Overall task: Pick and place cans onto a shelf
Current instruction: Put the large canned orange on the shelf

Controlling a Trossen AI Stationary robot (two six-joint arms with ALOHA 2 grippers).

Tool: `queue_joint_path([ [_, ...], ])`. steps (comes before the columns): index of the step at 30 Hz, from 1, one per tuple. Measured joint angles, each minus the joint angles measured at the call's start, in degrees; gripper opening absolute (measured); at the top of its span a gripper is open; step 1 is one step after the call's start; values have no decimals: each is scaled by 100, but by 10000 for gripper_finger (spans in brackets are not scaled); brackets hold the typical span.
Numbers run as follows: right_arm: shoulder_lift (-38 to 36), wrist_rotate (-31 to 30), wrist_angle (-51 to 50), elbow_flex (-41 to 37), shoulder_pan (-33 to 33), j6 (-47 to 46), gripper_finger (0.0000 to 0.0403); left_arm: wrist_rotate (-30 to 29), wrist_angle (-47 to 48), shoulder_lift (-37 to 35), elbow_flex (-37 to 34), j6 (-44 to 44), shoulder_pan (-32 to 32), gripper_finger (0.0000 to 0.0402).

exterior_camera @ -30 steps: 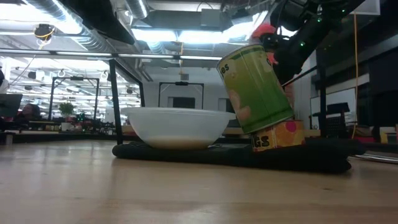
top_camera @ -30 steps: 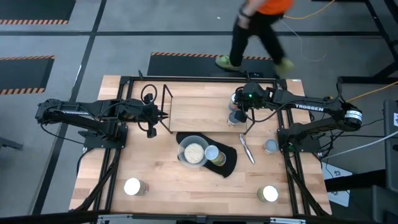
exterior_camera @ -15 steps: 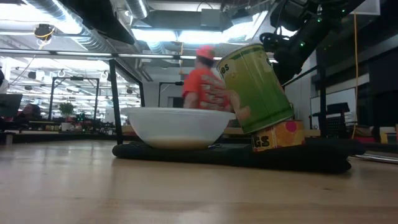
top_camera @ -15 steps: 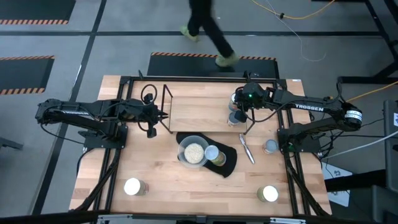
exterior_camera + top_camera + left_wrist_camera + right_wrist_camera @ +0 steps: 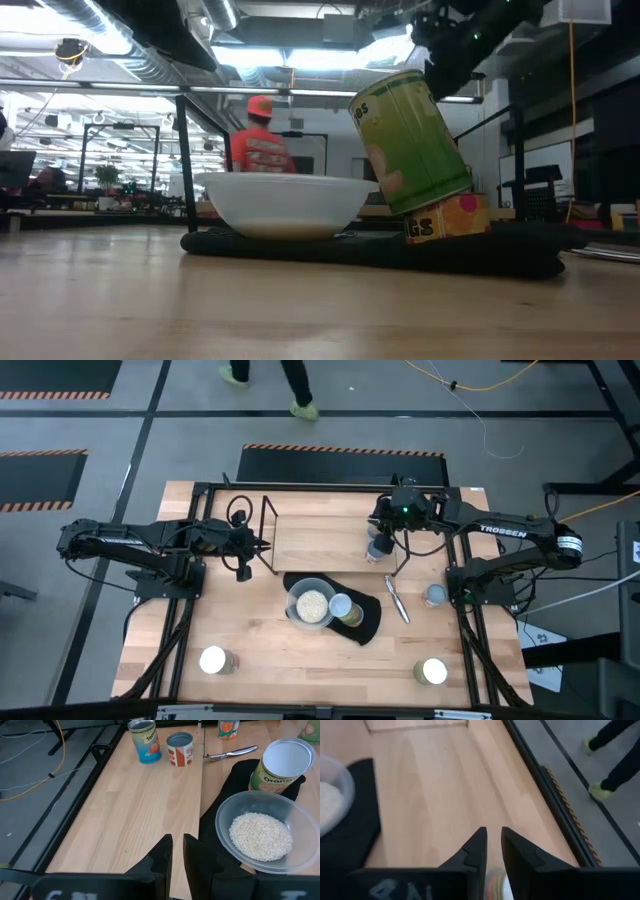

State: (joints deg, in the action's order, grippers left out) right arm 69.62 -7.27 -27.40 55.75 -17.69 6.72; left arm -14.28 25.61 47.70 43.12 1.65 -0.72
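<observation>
The shelf (image 5: 268,536) is a wooden board with thin black rod frames at its ends, on the far middle of the table. Two cans (image 5: 378,546) stand close together at its right end; they also show in the left wrist view (image 5: 144,740). My right gripper (image 5: 380,522) is slightly open and hovers over them; a colourful can top (image 5: 496,881) shows just below its fingers (image 5: 475,851). A green can (image 5: 410,140) leans tilted on a lower can (image 5: 445,218) on the black mat. My left gripper (image 5: 258,547) is shut and empty at the shelf's left end.
A clear bowl of rice (image 5: 311,603) sits on the black mat (image 5: 372,622). A can opener (image 5: 397,598) lies right of the mat. Single cans stand at the right (image 5: 436,595), near left (image 5: 214,659) and near right (image 5: 433,671). A person walks beyond the far edge.
My right gripper has risen and gone a little toward the table's far edge, above the two cans at the shelf's right end. The person behind the table has walked toward the left.
</observation>
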Motion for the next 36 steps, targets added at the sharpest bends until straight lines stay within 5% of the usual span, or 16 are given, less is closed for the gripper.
queue_joint_path([
  [9,-2,38,35,48,537,-59,62,2,-11,2,-1,0,-2,37],
  [19,-2,1031,372,48,1015,-46,62,2,-142,2,1,0,-2,40],
  [33,16,1079,912,48,1382,-59,62,2,-138,2,2,-2,-2,40],
  [36,100,1568,1288,48,1574,-45,62,2,-136,2,0,-1,-1,40],
])
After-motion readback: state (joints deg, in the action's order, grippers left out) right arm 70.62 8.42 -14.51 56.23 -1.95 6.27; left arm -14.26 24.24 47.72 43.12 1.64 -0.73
